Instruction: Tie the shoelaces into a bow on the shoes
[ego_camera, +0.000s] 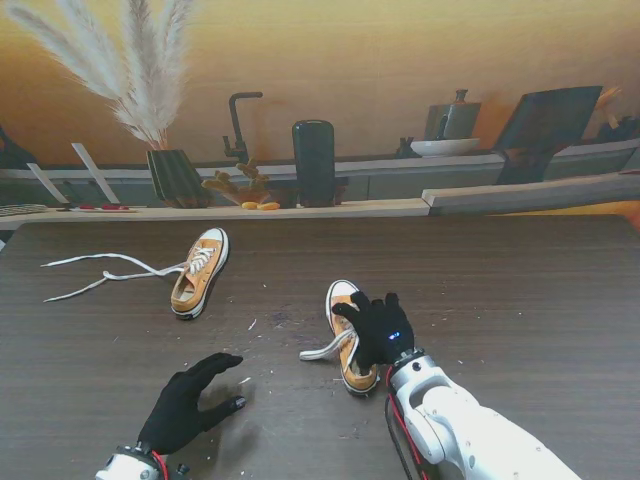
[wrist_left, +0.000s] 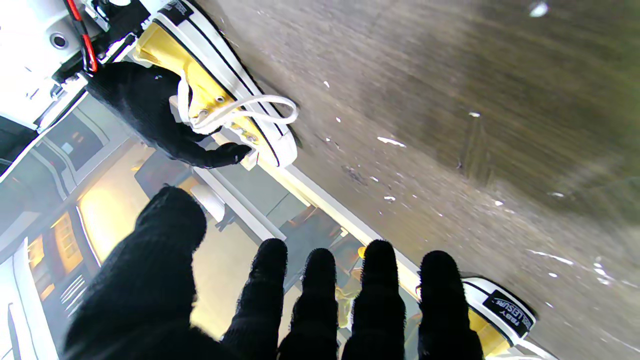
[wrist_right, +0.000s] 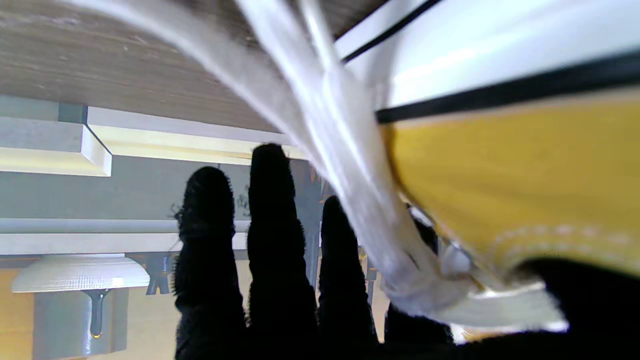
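On the dark wood-grain counter (ego_camera: 500, 290), flecked with pale crumbs, lie 2 yellow canvas shoes. Right hand (ego_camera: 380, 330) rests on the near shoe (ego_camera: 345, 300) — the right wrist view shows its white lace (wrist_right: 330, 150) crossing the fingers (wrist_right: 275, 225); whether they grip it I cannot tell. Left hand (ego_camera: 190, 405) hovers empty, fingers spread. Far shoe (ego_camera: 200, 272) trails loose laces (ego_camera: 100, 275).

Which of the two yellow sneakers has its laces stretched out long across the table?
The farther sneaker, on my left: its white laces trail out across the table. The nearer sneaker, under the right hand, shows only a short loop.
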